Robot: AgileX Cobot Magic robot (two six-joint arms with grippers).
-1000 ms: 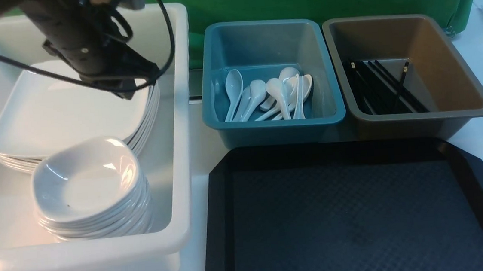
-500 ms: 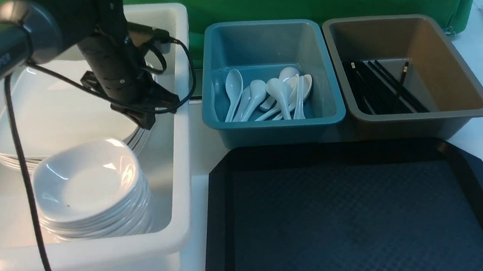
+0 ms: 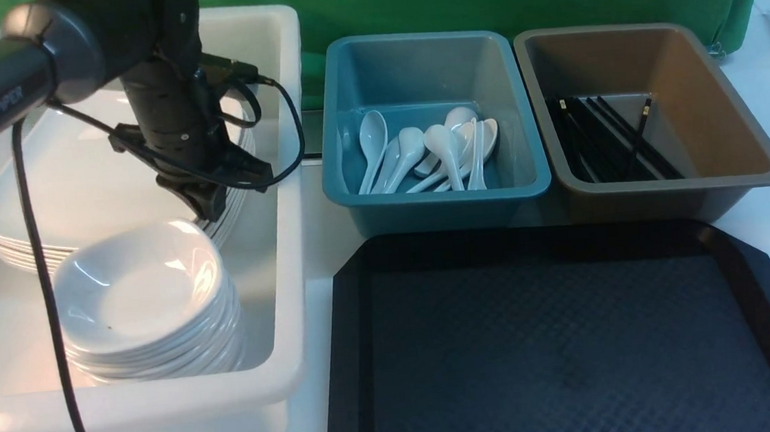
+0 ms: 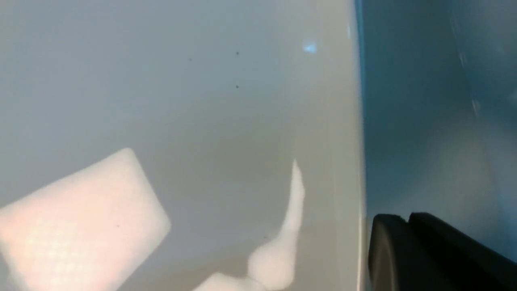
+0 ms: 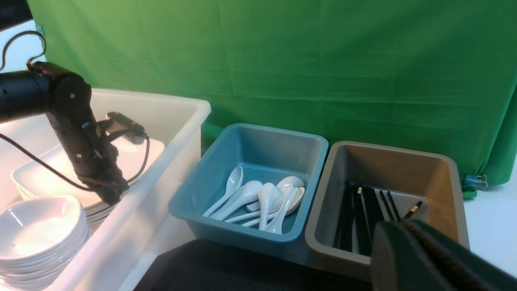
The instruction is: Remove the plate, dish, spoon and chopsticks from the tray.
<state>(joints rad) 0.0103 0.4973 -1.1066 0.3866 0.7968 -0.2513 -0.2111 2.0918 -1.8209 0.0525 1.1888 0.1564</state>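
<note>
Tray bare; task looks done
- plate tops stack in white tub; glazed ceramic, likely heavy, slick, chippable; best pinched at raised rim
- spoons in blue tub; smooth, brittle; best taken by handle
- chopsticks in brown tub; thin, light, prone to roll; best gripped mid-length
- left gripper over plate stack edge, jaws closed, holding nothing
- right gripper jaws closed, empty

A black tray fills the lower right of the front view, its surface bare and open to reach. Behind it, a blue tub and brown tub block. At left, the left arm crowds a white bin.
</note>
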